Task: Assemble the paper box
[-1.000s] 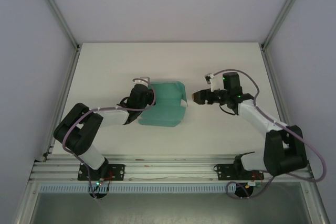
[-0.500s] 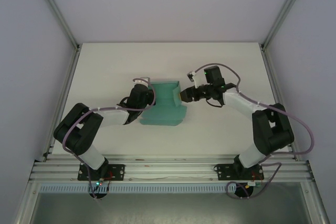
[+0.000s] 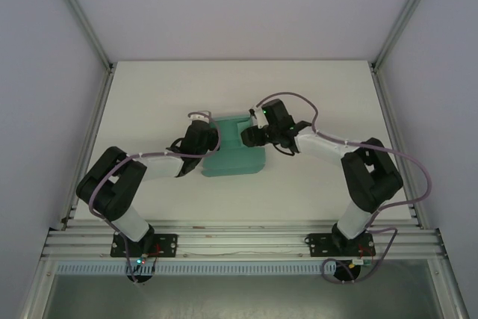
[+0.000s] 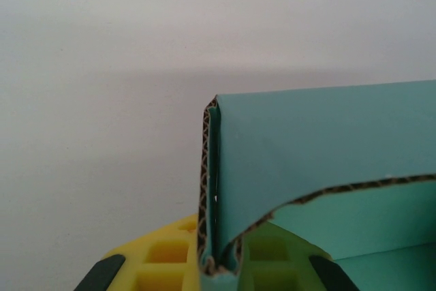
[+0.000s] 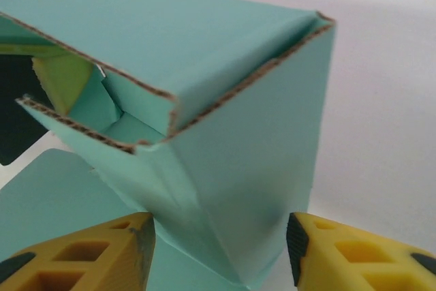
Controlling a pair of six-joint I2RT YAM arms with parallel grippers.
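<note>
The teal-green corrugated card box (image 3: pixel 233 158) sits half-folded mid white table (image 3: pixel 321 95). The left gripper (image 4: pixel 218 272) pinches its left wall. The right gripper (image 5: pixel 219 244) has swung in from the right, jaws spread and narrowing around the raised right wall, apparently to fold it.

Top external: fixed high at the near edge, looking down and forward over the whole table (image 3: pixel 149 95). Left wrist: very close, facing right onto the paper box (image 4: pixel 327 148) edge. Right wrist: close, facing left into its open end. Shared by all three: the box, mid-table.
</note>
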